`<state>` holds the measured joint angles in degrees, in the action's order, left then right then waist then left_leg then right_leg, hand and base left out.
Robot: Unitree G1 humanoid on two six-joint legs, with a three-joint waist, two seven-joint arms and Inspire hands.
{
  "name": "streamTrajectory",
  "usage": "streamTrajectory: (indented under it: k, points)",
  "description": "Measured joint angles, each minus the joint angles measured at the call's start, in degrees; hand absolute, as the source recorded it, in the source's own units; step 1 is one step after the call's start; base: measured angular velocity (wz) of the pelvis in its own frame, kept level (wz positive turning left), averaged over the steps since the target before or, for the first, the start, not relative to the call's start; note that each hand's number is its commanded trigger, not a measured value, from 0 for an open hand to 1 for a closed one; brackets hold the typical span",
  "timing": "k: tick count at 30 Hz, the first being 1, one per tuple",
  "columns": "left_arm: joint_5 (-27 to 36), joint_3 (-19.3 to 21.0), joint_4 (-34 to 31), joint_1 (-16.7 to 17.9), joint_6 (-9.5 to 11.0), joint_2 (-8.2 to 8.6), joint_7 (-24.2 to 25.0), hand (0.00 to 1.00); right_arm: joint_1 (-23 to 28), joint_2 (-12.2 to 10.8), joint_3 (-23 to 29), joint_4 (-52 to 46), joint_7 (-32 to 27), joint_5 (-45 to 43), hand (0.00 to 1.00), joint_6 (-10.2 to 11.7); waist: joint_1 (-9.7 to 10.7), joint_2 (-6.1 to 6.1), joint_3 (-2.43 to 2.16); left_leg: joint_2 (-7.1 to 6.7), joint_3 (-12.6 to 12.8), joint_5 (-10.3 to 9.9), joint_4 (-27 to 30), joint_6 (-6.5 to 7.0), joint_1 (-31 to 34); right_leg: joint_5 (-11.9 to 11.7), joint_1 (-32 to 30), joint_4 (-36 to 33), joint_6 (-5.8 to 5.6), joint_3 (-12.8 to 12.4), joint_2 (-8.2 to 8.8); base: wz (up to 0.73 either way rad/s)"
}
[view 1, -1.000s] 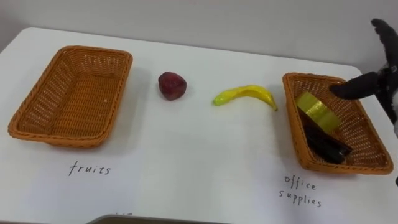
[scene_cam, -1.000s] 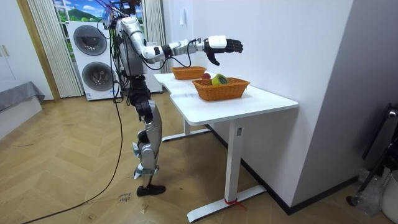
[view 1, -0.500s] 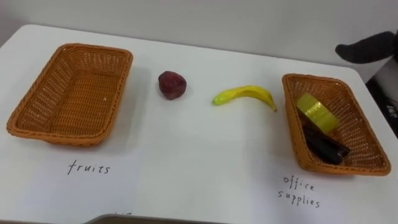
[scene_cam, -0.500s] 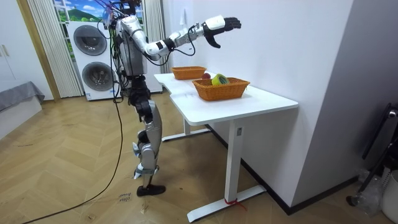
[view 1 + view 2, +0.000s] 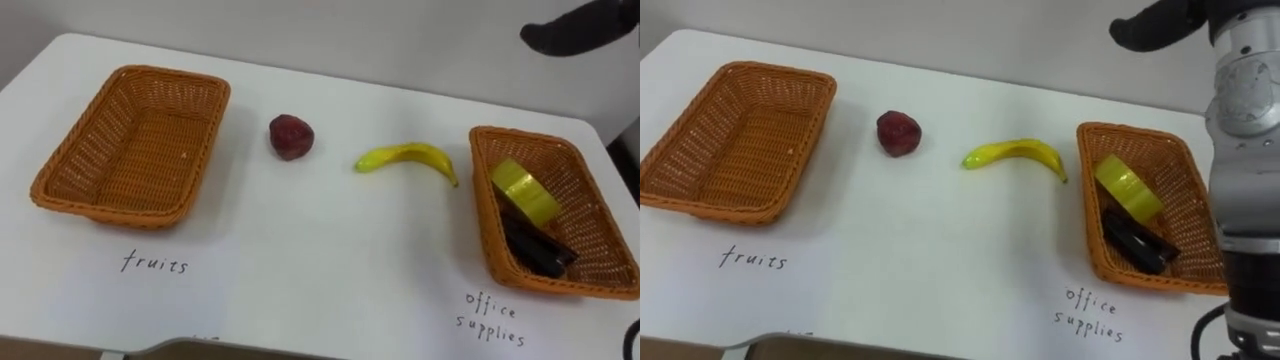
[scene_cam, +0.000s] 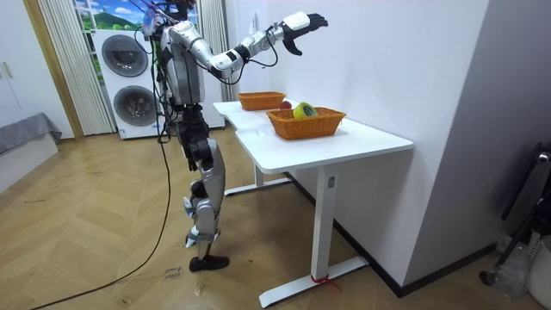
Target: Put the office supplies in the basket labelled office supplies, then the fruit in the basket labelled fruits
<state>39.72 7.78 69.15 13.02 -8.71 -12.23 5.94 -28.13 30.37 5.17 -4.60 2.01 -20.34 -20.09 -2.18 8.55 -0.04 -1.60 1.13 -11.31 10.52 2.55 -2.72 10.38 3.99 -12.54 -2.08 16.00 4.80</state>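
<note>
Right hand [image 5: 1155, 28] up high at the far right, well above the white table [image 5: 320, 260], dark fingers stretched out loosely and holding nothing. In the room view, standing at the table's end with that arm lifted toward the wall, hand [image 6: 301, 21] below head height.

On the table's left, wide wicker basket [image 5: 135, 150], nothing in it, with a handwritten label [image 5: 155, 264] just in front. On the right, second wicker basket [image 5: 590, 205], likewise labelled by hand [image 5: 490, 318] on the near side.

Between the two baskets, lying loose on the tabletop: yellow banana [image 5: 405, 157], its tip near the right basket's left rim but apart from it.

Inside the right basket: yellow tape roll [image 5: 523, 190] tilted against the left wall, and a dark oblong object [image 5: 538, 250] just nearer, touching the roll.

Left of the banana and apart from it, small dark red fruit [image 5: 291, 136], closer to the left basket.
</note>
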Motion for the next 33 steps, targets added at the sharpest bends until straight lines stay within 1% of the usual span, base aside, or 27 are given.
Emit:
streamTrajectory:
  k: [4,6,8,15,20,21,22,24,29,33]
  points:
    - [0.02,0.11,0.1,0.0,-0.02,-0.15,0.98,0.0,0.0,-0.01,-0.45,1.86,0.66,0.0,0.0,-0.02,-1.64,0.36,-0.07,0.04,-0.19,0.0,0.05,0.01,0.13,0.0,0.0,0.06,0.0,0.49,0.17,0.02]
    - [0.01,0.16,0.21,0.01,-0.03,-0.22,1.03,0.0,0.0,-0.01,-0.73,1.98,0.73,0.01,0.0,-0.02,-1.89,0.56,-0.03,0.02,-0.35,0.0,0.09,0.01,0.25,0.0,0.01,0.05,0.0,1.16,0.27,0.03]
    - [-0.02,0.22,0.32,0.02,-0.05,-0.24,1.19,0.0,0.0,0.0,-0.9,2.09,0.81,0.12,0.0,-0.03,-2.82,0.58,0.04,0.04,-0.44,0.0,0.09,0.01,0.24,0.0,-0.01,0.04,0.0,1.46,0.28,0.0]
    - [-0.52,0.52,0.74,0.06,-0.03,-0.3,1.94,0.0,-0.03,0.01,-1.68,3.35,5.15,0.69,0.0,-0.02,-2.87,0.66,0.08,-0.01,-0.61,0.0,0.07,0.01,0.37,0.0,-0.11,0.06,-0.01,1.49,0.23,0.0]
    - [-0.53,0.48,0.73,0.11,0.01,-0.35,2.0,0.0,-0.03,0.94,-1.88,4.44,7.92,2.15,0.0,0.01,-2.92,0.81,0.04,-0.03,-0.94,0.0,0.08,0.01,0.64,0.0,-0.14,0.28,0.0,1.85,0.23,0.04]
    - [-0.52,0.48,0.68,0.19,0.01,-0.43,2.05,0.0,-0.03,1.13,-2.04,4.73,8.33,2.53,0.0,0.02,-2.97,0.9,-0.02,-0.06,-1.35,0.01,0.16,0.01,1.08,0.0,-0.16,0.66,0.0,2.18,0.26,0.09]
    - [-0.55,0.46,0.64,0.17,0.02,-0.6,2.07,0.0,-0.05,1.58,-2.26,5.62,8.71,3.09,0.0,0.02,-3.0,1.12,-0.19,-0.09,-1.4,0.02,0.23,0.0,1.26,0.0,-0.12,0.95,0.0,2.44,0.26,0.1]
    - [-0.53,0.45,0.62,0.28,0.01,-0.64,2.09,0.0,-0.06,2.01,-2.86,7.21,9.18,3.97,0.0,-0.05,-3.04,1.21,-0.25,-0.15,-1.6,0.03,0.29,-0.02,1.49,0.0,-0.12,0.94,0.0,2.9,0.27,0.1]
    - [-0.31,-0.16,0.43,0.16,0.01,-0.85,2.14,0.0,-0.17,2.04,-4.87,11.96,10.78,6.22,0.0,-0.07,-3.07,1.33,-0.31,-0.13,-2.39,0.04,0.44,-0.03,2.07,0.01,-0.34,0.94,-0.01,3.04,0.27,0.09]
    - [0.14,-1.3,-0.94,0.28,-0.06,-1.4,2.02,0.0,-1.42,2.03,-8.05,17.35,11.44,7.07,0.0,-0.15,-3.05,1.48,-0.32,-0.12,-2.5,0.05,0.93,-0.04,3.09,0.0,-1.06,0.95,-0.01,3.03,0.26,0.03]
